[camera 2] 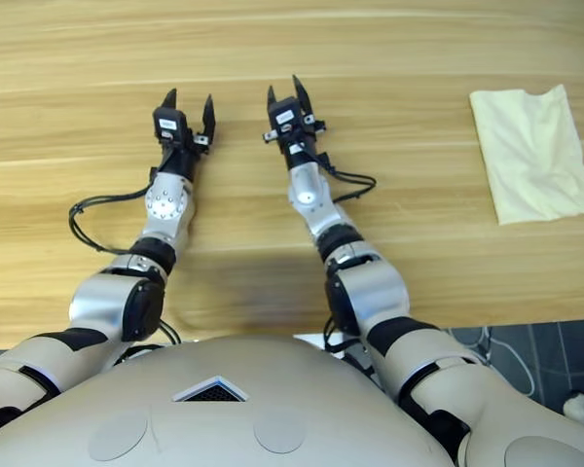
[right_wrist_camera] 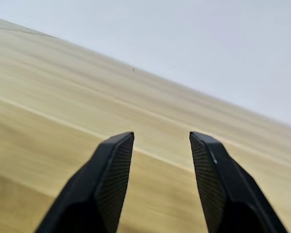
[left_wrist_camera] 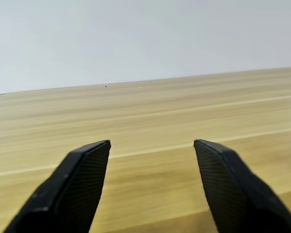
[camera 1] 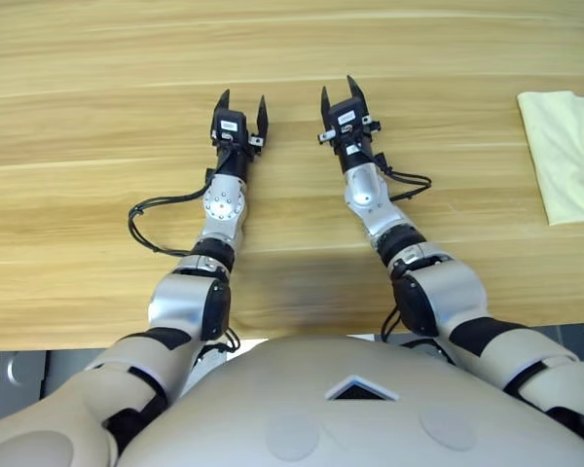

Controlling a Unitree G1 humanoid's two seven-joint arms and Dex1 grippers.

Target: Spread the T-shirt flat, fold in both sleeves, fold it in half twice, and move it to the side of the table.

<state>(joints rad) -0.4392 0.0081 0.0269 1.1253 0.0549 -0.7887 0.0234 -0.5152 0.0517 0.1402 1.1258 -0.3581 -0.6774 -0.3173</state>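
- Left pincer (camera 1: 243, 101) and right pincer (camera 1: 339, 91) lie side by side, near each other, low over the table (camera 1: 97, 97), and we cannot tell whether they touch the wood.
- Each has its jaws parted to a moderate gap with only bare wood between them, so neither grips anything.
- The T-shirt (camera 2: 530, 156), pale yellow, lies well off to the right of the right pincer, touching neither pincer.
- It lies as a compact, roughly rectangular bundle with no sleeve sticking out — so we judge the spreading, the sleeve folds and the halvings done, though we cannot count the layers.
- With the bundle already off to the side, we judge the task essentially finished — at most a rumpled edge to smooth.
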